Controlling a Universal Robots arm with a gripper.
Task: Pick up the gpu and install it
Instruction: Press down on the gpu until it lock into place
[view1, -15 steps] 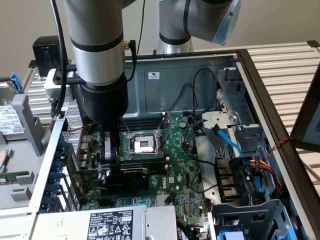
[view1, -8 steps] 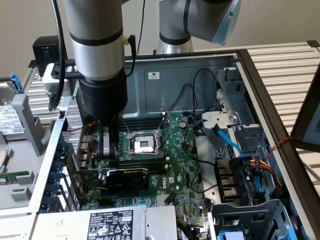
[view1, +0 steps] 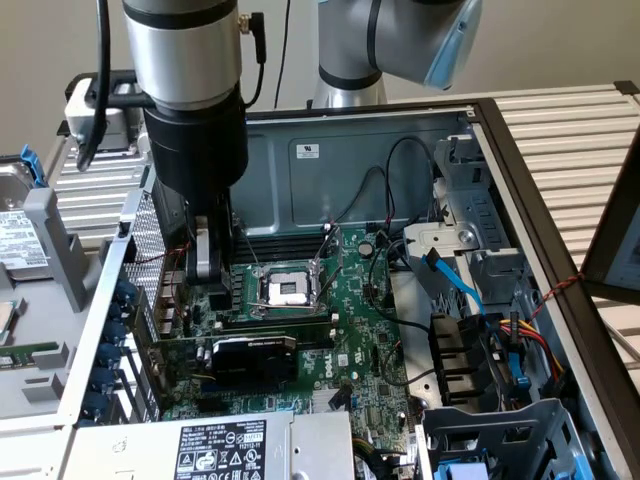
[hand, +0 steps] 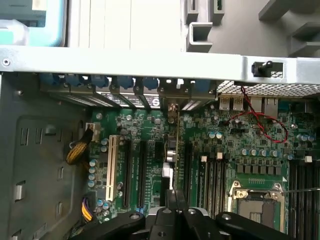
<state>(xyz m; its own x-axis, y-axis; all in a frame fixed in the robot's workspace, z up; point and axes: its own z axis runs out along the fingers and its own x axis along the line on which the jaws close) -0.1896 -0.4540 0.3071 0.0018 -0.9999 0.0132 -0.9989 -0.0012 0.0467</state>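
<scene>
The gpu (view1: 250, 358), a small card with a black fan shroud, stands upright in a slot on the green motherboard (view1: 375, 345), its bracket end toward the case's slot wall on the exterior view's left. My gripper (view1: 204, 275) hangs above the board beside the CPU socket (view1: 288, 290), higher than the card. In the wrist view the gpu (hand: 176, 150) appears edge-on as a thin line running straight to my gripper (hand: 175, 200), whose black fingers are shut together. I cannot tell whether they touch the card's edge.
The open PC case (view1: 400, 130) surrounds the board. A power supply (view1: 225, 445) lies at the front, drive cages (view1: 500, 430) and blue cables (view1: 455, 280) on the exterior view's right. A hard drive (view1: 20, 235) rests outside on the left. A red wire (hand: 265, 125) loops near the rear ports.
</scene>
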